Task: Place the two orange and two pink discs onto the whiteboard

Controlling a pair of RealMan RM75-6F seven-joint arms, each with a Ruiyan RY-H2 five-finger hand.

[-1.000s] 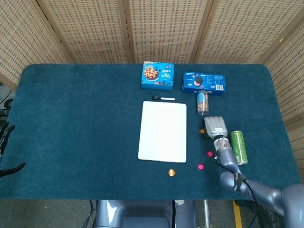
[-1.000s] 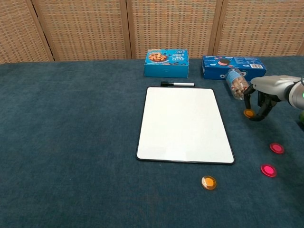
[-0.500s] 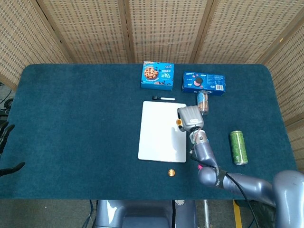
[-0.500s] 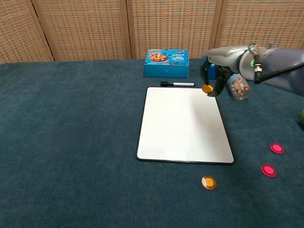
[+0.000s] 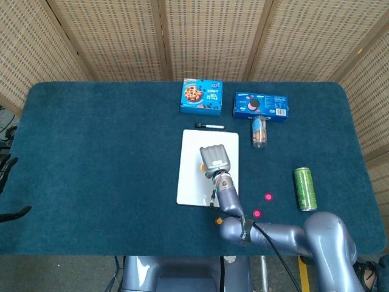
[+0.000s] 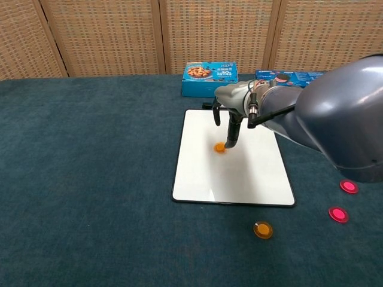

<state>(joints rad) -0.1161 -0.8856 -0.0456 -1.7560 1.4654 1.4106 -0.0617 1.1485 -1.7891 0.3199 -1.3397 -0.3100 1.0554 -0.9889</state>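
My right hand (image 6: pixel 230 122) reaches down over the middle of the whiteboard (image 6: pixel 245 176) and has just let go of an orange disc (image 6: pixel 220 147) at its fingertips, right at the board's surface. From the head view the hand (image 5: pixel 216 159) covers most of that disc (image 5: pixel 202 166). The second orange disc (image 6: pixel 263 229) lies on the cloth in front of the board. Both pink discs (image 6: pixel 349 186) (image 6: pixel 338 214) lie on the cloth to the right. Dark fingertips of my left hand (image 5: pixel 7 167) show at the left edge, spread, with nothing in them.
A black marker (image 5: pixel 209 126) lies just behind the board. Two blue cookie boxes (image 5: pixel 201 97) (image 5: pixel 261 105) stand at the back, and a cookie tube (image 5: pixel 259 131) lies on its side. A green can (image 5: pixel 305 188) lies to the right of the pink discs.
My right hand picked an orange disc up from the cloth right of the board, carried it left past the board's far right corner, and lowered it to the middle.
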